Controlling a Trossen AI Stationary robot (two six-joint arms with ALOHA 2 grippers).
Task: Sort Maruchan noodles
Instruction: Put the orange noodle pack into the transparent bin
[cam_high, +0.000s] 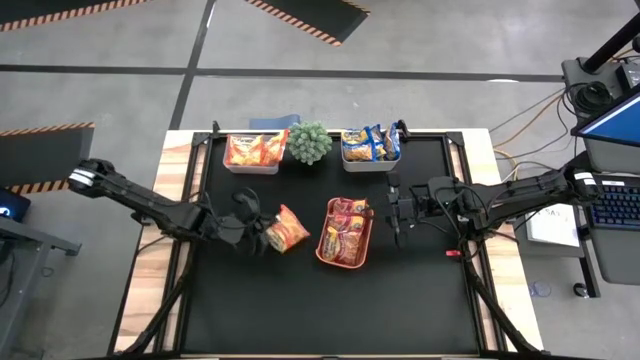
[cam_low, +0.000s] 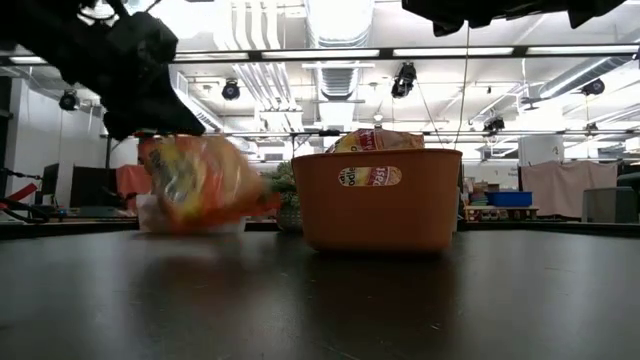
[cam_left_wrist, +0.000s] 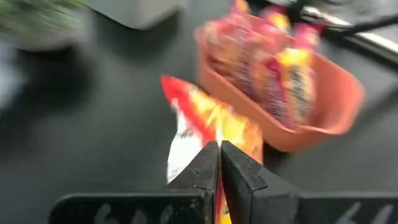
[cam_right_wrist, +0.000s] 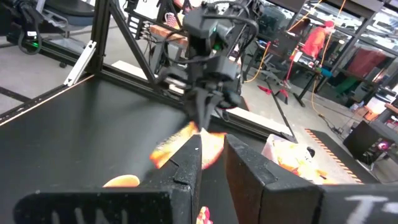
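My left gripper (cam_high: 257, 234) is shut on an orange noodle packet (cam_high: 288, 230), left of the orange tray (cam_high: 322, 248). The tray holds several dark red packets (cam_high: 346, 226). At the table's far side, a clear bin (cam_high: 251, 167) holds orange packets (cam_high: 252, 150), and a second bin (cam_high: 370, 163) holds yellow-and-blue packets (cam_high: 368, 143). My right gripper (cam_high: 397, 217) hovers just right of the tray with its fingers a little apart and nothing between them (cam_right_wrist: 213, 155). My left gripper pinches the orange packet by its end (cam_left_wrist: 214, 138) between the two fingers (cam_left_wrist: 205, 165), coming from the table's left. The packet (cam_low: 200, 180) hangs tilted below the gripper, lifted clear of the table. Its free end (cam_left_wrist: 177, 87) points toward the tray.
A small green plant (cam_high: 310, 142) stands between the two bins at the far edge. The black mat (cam_high: 330, 310) has free room on its near half. Wooden table strips (cam_high: 150, 270) flank the mat. A laptop and keyboard (cam_high: 615, 205) sit off the table's right side.
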